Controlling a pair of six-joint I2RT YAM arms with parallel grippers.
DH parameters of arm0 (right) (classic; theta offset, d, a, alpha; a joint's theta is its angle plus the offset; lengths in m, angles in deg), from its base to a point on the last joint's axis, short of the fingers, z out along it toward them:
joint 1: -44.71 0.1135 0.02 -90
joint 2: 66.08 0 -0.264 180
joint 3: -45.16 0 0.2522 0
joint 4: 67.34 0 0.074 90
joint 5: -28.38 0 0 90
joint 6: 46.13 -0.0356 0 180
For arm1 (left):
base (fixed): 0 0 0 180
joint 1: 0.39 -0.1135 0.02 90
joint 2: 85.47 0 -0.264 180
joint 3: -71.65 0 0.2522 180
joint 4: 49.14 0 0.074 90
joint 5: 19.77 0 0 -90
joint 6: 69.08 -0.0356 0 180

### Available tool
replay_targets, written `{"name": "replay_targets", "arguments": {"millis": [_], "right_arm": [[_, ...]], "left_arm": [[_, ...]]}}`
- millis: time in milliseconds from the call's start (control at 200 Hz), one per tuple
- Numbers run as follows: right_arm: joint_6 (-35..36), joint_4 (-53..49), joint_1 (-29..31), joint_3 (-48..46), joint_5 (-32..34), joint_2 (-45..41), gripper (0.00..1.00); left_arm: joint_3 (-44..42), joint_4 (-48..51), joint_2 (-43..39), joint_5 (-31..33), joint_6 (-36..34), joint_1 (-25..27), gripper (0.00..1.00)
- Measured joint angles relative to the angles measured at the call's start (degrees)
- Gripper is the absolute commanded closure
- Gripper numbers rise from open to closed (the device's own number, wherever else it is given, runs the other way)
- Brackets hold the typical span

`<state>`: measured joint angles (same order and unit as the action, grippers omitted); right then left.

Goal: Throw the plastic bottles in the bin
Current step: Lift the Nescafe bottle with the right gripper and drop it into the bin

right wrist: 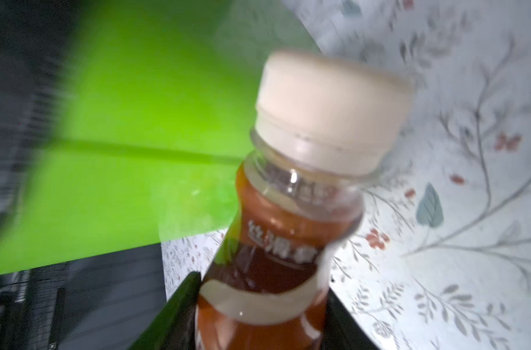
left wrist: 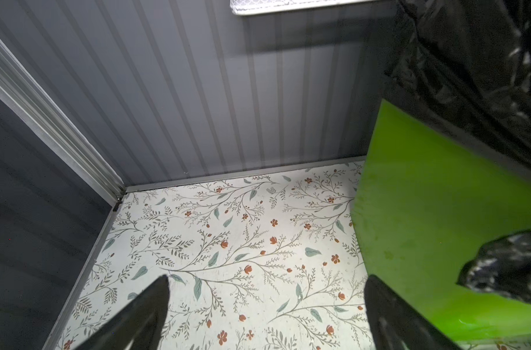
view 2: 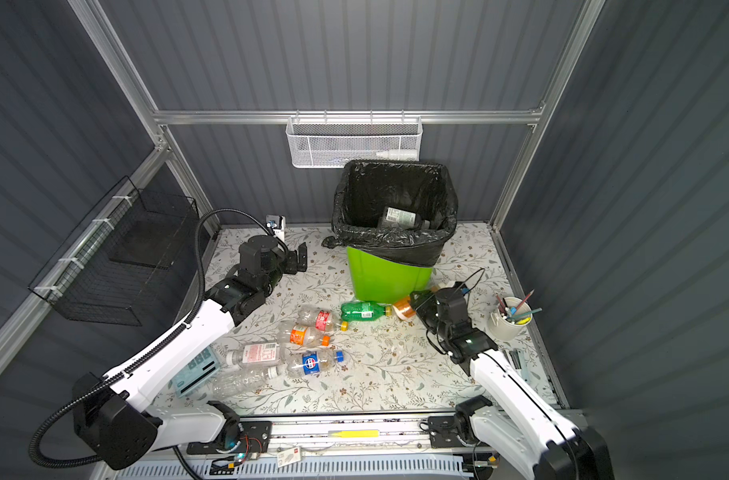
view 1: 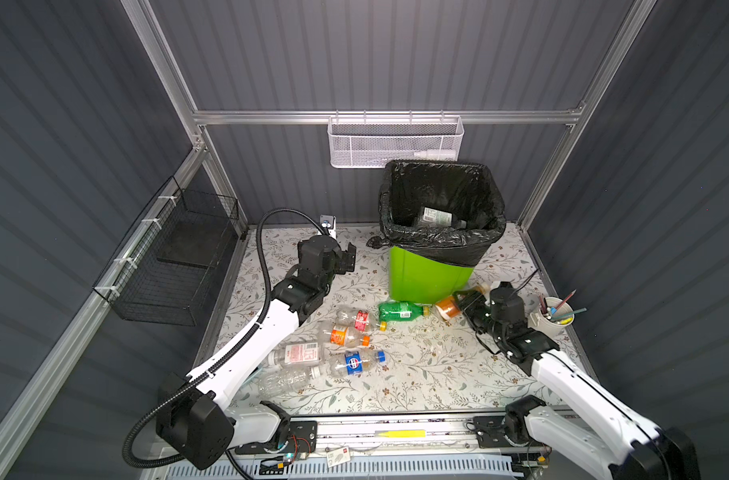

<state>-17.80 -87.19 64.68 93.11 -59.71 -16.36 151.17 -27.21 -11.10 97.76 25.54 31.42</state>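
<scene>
My right gripper (view 1: pixel 464 301) is shut on an amber-brown plastic bottle (right wrist: pixel 291 227) with a white cap. It holds the bottle by the body beside the front right corner of the green bin (view 1: pixel 429 274), low over the table. One bottle (view 1: pixel 437 218) lies inside the bin's black bag. Several bottles lie on the floral table: a green one (view 1: pixel 400 311), a red-labelled one (view 1: pixel 356 319), an orange-labelled one (view 1: pixel 346 336), a blue-labelled one (view 1: pixel 356 363) and clear ones (view 1: pixel 294 354). My left gripper (view 1: pixel 348 257) hangs open and empty left of the bin (left wrist: pixel 440 212).
A white mesh basket (view 1: pixel 396 143) hangs on the back wall above the bin. A black wire basket (view 1: pixel 175 257) is fixed to the left wall. A white cup of pens (view 1: pixel 552 318) stands close by my right arm. A teal device (view 2: pixel 196 370) lies under my left arm.
</scene>
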Motion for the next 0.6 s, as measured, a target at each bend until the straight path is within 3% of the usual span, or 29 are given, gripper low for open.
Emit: {"name": "replay_targets", "arguments": {"millis": [140,315,450,600], "right_arm": [[12.9,-6.0,-0.2,11.8,10.7,-9.3,0.46],[31.8,-4.2,-1.4,25.2,20.6,-14.0,0.45],[44.0,0.2,-1.6,36.7,20.4,-10.0,0.44],[51.0,5.2,-1.6,46.0,15.5,-2.1,0.41]], "left_arm": [[-1.8,0.0,0.2,0.0,0.7,-0.3,0.00],[-2.8,0.2,1.7,-0.2,1.2,-0.7,0.00],[-3.7,0.6,2.4,-1.2,1.2,-0.7,0.00],[-5.5,1.3,2.4,-3.3,1.0,-0.7,0.00]]}}
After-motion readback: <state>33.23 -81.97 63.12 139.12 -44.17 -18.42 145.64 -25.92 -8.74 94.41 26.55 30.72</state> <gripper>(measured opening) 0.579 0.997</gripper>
